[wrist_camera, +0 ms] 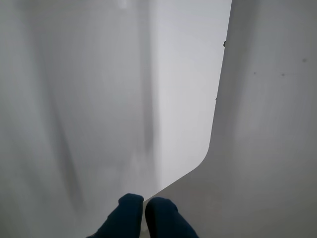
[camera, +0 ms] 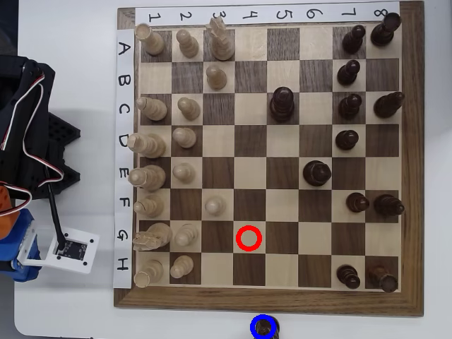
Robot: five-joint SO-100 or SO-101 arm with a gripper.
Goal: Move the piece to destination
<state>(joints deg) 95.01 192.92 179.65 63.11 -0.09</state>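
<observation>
Dark blue fingers [wrist_camera: 130,214] rise from the bottom edge of the wrist view, tips pressed together with nothing between them; the gripper [wrist_camera: 144,202] points at a white table [wrist_camera: 267,148] with a rounded corner and blurred pale background beyond it. Neither board nor pieces appear in that view.

Only the overhead view shows the chessboard [camera: 268,302] (labelled 1–8 along the top, A–H down the left). Pale pieces crowd its left columns and dark ones its right. A red ring [camera: 248,239] marks an unoccupied light square in row G. Below the board's bottom edge, at the frame's lower border, the blue ring [camera: 263,327] sits on the white surface with the dark pawn [camera: 265,327] inside it, partly cut off by the frame. At the left, off the board, lies the arm's black base [camera: 32,141] with red and white wires, plus a white camera mount [camera: 69,251].
</observation>
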